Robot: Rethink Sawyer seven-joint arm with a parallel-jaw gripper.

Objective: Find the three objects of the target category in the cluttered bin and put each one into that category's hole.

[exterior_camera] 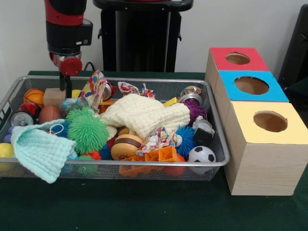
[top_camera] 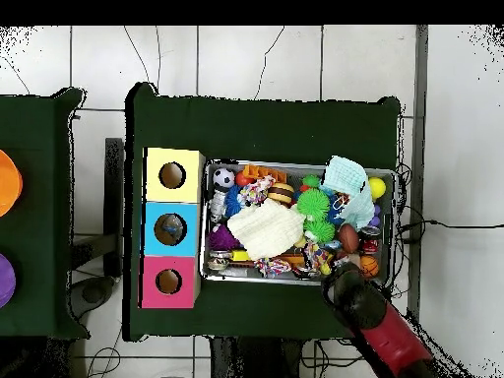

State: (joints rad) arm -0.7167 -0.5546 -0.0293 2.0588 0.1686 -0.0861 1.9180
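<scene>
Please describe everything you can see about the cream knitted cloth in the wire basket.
The cream knitted cloth looks soft and thick, with a bumpy woven texture. It lies crumpled on top of the toys near the middle of the silver wire mesh basket. Its left side lies next to the green spiky rubber ball; its right end reaches the purple spiky ball. Nothing covers it.

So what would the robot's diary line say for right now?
arm: over bin's corner by the wooden block | gripper: low in wire bin, jaws hidden | holding: cannot tell | boxes: red, blue, yellow holes
</scene>
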